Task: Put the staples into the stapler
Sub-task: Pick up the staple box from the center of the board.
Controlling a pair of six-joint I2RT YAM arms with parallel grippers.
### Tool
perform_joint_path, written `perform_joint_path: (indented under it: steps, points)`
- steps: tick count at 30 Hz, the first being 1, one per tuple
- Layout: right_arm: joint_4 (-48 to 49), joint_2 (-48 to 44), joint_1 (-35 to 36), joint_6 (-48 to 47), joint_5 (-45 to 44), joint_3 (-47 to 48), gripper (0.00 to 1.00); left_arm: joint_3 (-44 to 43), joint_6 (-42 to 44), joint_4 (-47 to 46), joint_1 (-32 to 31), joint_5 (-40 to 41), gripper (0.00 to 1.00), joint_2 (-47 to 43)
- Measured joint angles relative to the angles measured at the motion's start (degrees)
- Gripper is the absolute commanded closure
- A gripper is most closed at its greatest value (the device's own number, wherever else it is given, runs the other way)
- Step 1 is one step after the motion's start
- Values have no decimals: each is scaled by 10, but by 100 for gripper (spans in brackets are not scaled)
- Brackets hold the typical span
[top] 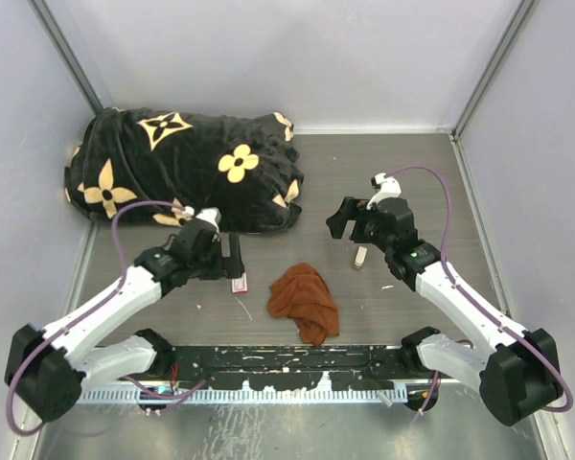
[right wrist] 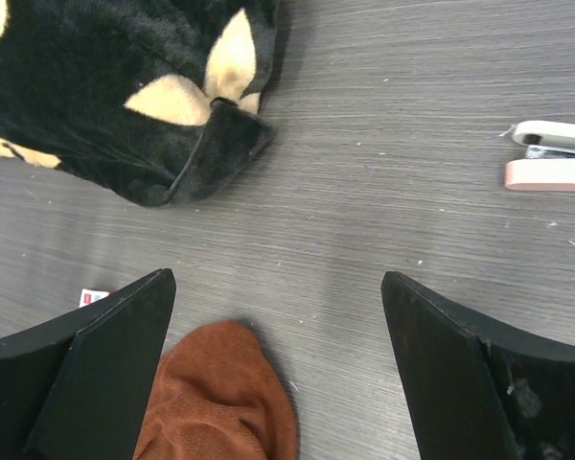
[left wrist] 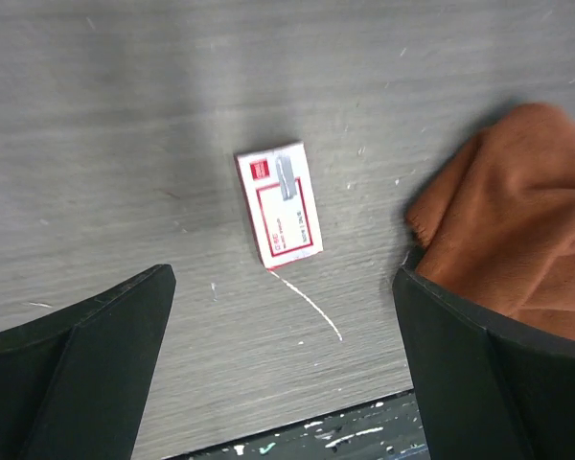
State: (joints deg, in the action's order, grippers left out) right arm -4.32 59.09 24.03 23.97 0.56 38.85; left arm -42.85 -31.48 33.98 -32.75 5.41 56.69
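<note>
The left gripper [left wrist: 283, 287] hangs with its jaws spread wide and nothing between them. Just beyond its fingertips the staple box [left wrist: 279, 204] lies flat on the table [left wrist: 96, 144] (white, with a red label and a grey strip at one end). A rust-brown cloth [left wrist: 517, 211] sits close beside one finger. The right gripper [right wrist: 278, 283] is likewise spread and empty. The stapler [right wrist: 551, 155] lies near it, with the cloth between stapler and box. A black flowered blanket [right wrist: 105, 105] lies farther back.
</note>
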Motion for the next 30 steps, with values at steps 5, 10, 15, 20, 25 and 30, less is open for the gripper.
perform_joint_path:
  steps: [5, 10, 15, 20, 25, 30]
  points:
    - [21, 22, 14, 5, 35, -2, 8, 47, -54, -59, -26, -21, 3, 77]
    - [43, 27, 56, 13, 59, -19, 8, 64, -94, -117, -27, -42, 15, 128]
    - [52, 29, 76, 19, 68, -34, 8, 71, -103, -150, -27, -47, 24, 153]
    - [61, 34, 77, 22, 68, -36, 8, 72, -97, -155, -28, -37, 26, 162]
    - [66, 36, 79, 22, 68, -36, 8, 72, -92, -156, -30, -24, 31, 188]
    - [73, 40, 81, 24, 68, -36, 8, 63, -82, -157, -37, -11, 37, 203]
